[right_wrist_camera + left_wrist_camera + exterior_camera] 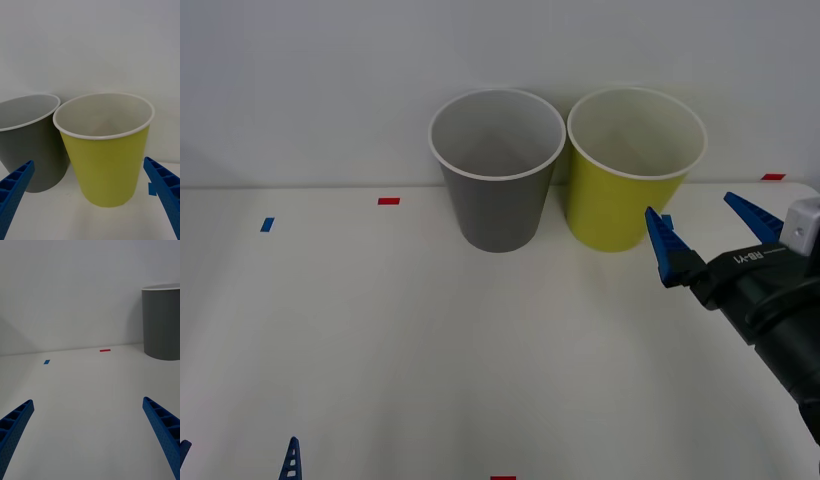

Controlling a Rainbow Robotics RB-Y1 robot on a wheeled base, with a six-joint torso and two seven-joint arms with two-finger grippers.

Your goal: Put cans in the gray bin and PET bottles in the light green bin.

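Two bins, gray bin (pixel 498 175) and green bin (pixel 632 172), touch at table's (pixel 380 330) far edge; right gripper (pixel 707 230) open, empty, facing green (presumably post-drop); left gripper (pixel 240 455) parked open at near edge.

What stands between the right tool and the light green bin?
Nothing visible. The right tool, open and empty, hangs just beside the light green bin, with bare table between them; the gray bin stands on the far side.

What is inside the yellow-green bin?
The part of the light green bin that can be seen inside is just its pale wall, with nothing in it. Its rim hides the very bottom. The open right pincer hovers beside it, holding nothing.
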